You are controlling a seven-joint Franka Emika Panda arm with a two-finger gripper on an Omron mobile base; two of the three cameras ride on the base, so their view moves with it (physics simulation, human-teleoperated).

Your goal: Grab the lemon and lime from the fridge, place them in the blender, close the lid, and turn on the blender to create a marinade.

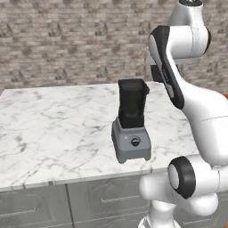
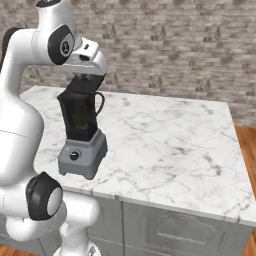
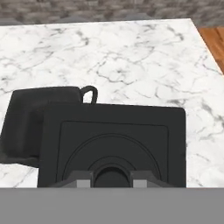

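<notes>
One blender (image 1: pixel 131 129) stood mid-frame on the marble counter (image 1: pixel 49 129), grey base, tapering black jar. One flat black square lid (image 3: pixel 111 144) sat clamped in the gripper (image 3: pixel 111 180) above it.

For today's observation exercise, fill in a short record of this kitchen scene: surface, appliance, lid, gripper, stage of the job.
surface: white marble countertop before a brick wall
appliance: grey-based blender with round black knob and tall black square jar, near the counter's front edge
lid: flat black square lid, held tilted above the jar, not yet seated
gripper: two-finger gripper shut on the lid's centre knob
stage: closing the lid
</notes>
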